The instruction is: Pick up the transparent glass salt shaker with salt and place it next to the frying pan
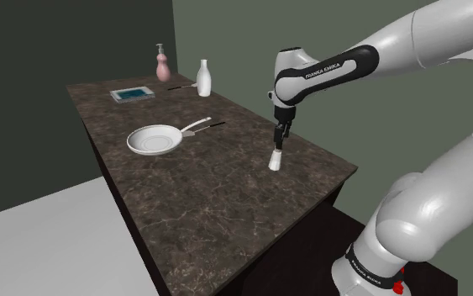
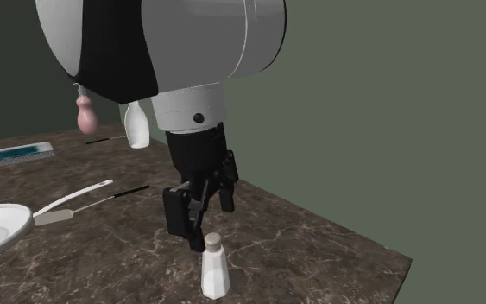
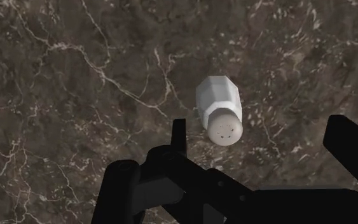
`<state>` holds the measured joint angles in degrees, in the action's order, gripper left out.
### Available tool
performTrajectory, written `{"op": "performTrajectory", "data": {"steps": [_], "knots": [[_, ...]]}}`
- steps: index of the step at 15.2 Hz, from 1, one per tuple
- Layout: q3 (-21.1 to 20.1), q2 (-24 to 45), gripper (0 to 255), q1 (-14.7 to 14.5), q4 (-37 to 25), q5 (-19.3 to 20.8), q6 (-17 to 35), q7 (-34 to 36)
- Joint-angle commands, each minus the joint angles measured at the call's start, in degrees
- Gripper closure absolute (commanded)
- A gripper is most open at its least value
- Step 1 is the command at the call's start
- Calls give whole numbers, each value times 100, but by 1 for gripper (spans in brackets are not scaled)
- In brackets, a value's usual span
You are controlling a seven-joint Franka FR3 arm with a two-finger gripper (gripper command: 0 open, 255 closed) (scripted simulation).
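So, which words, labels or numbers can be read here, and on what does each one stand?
"FRANKA EMIKA": white letters on the dark band of the white robot arm, near its wrist.
A second print on the dark ring at the arm's base: too small to read.
The small white salt shaker with a dotted cap and the flat blue-topped rectangular object bear no readable text.

In the shoulder view you'll find the salt shaker standing on the surface at 3 o'clock from the frying pan, well apart from it. The end effector hangs just above the shaker. From the pan, the bottle stands at 1 o'clock, the flat box lies at 11, and the dispenser stands at 12.
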<state>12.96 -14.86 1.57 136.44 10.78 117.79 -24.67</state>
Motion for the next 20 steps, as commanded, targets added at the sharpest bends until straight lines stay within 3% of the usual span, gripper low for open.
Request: {"op": "performTrajectory", "data": {"steps": [1,8,16,17,20], "knots": [[58,291,0,10,-116,2,205,-98],[128,569,0,46,230,25,832,-106],[127,568,0,46,230,25,831,-106],[127,568,255,46,230,25,831,-106],[127,568,255,46,230,25,831,-106]]}}
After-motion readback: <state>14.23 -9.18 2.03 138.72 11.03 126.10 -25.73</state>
